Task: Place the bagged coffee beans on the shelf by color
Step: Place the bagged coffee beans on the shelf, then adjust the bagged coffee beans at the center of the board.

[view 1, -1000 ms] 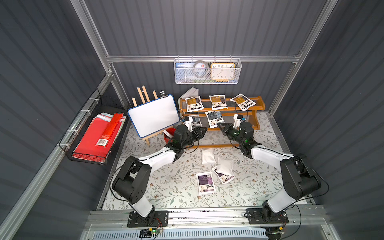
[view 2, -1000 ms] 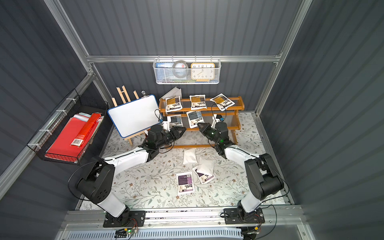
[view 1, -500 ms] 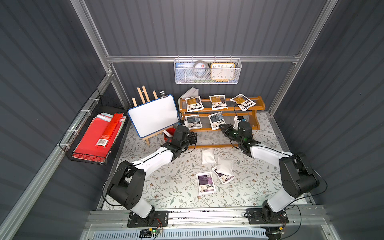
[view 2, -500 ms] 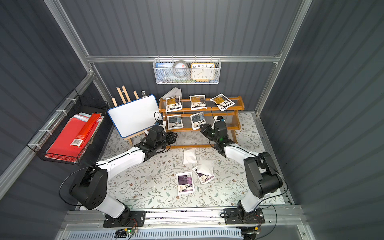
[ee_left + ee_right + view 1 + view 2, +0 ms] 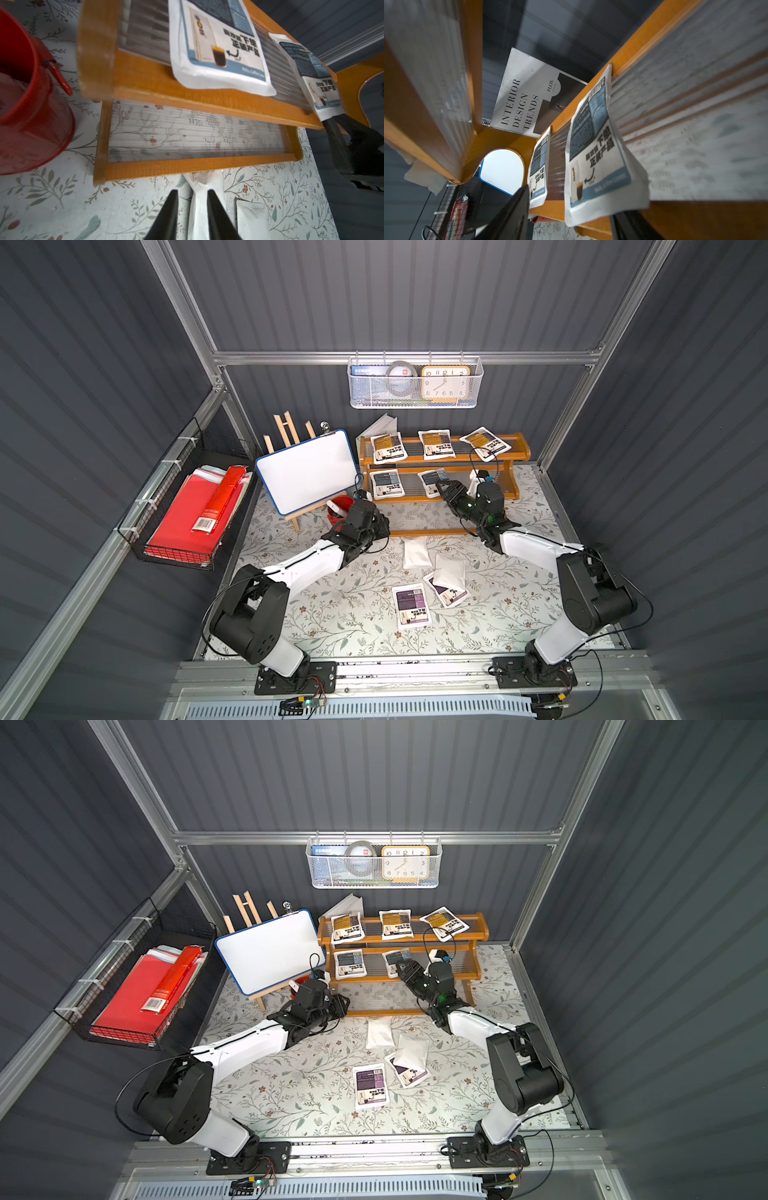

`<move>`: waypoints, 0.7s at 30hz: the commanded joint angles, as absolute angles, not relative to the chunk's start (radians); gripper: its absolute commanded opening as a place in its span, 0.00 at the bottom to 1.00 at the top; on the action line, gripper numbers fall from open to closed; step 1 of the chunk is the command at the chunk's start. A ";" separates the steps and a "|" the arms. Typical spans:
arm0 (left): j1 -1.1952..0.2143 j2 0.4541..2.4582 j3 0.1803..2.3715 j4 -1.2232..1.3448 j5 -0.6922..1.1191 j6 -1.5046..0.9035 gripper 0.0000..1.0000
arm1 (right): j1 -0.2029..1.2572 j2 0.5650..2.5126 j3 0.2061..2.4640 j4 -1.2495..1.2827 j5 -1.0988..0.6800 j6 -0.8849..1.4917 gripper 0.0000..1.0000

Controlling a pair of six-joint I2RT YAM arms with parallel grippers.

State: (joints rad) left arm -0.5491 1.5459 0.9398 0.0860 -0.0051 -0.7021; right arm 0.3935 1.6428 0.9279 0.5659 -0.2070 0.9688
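The orange-brown shelf (image 5: 440,467) holds three amber-label bags on its top tier (image 5: 435,443) and two blue-grey ones (image 5: 386,484) on the middle tier. My right gripper (image 5: 446,489) (image 5: 569,203) is open. Its fingers straddle the front edge of the second blue-grey bag (image 5: 596,155), which lies on the slats. My left gripper (image 5: 382,522) (image 5: 192,191) hovers before the bare lowest tier, open a little and holding nothing. Below it lies a white-backed bag (image 5: 199,207). On the floral table in both top views are two white-backed bags (image 5: 414,552) and two purple ones (image 5: 411,605).
A whiteboard on an easel (image 5: 307,472) and a red bucket (image 5: 340,506) stand left of the shelf. A white book (image 5: 525,99) leans behind it. A black wire basket with red folders (image 5: 195,510) hangs on the left wall, a white mesh basket (image 5: 413,383) above the shelf.
The right gripper has opened and let the second blue-grey bag go on the middle tier. The left arm drew back towards the table.
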 commanded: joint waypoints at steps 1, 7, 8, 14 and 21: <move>-0.557 1.508 0.915 0.074 0.000 -0.660 0.29 | 0.391 1.601 0.862 0.450 -0.187 0.966 0.69; -0.558 1.513 0.905 0.069 0.012 -0.636 0.29 | 0.399 1.408 0.729 0.329 -0.101 0.937 0.70; -0.560 1.516 0.905 0.069 0.021 -0.630 0.30 | 0.401 1.371 0.709 0.298 -0.081 0.927 0.70; -0.587 1.571 0.917 0.076 0.137 -0.552 0.27 | 0.478 1.260 0.664 0.160 -0.076 0.809 0.67; -0.600 1.701 0.930 0.065 0.329 -0.474 0.28 | 0.600 1.370 0.662 0.191 -0.161 0.764 0.52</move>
State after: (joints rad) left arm -0.6014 1.6600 0.9161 0.0921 0.2092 -0.5354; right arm 0.5789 1.3247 0.6708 0.2031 -0.1242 0.8028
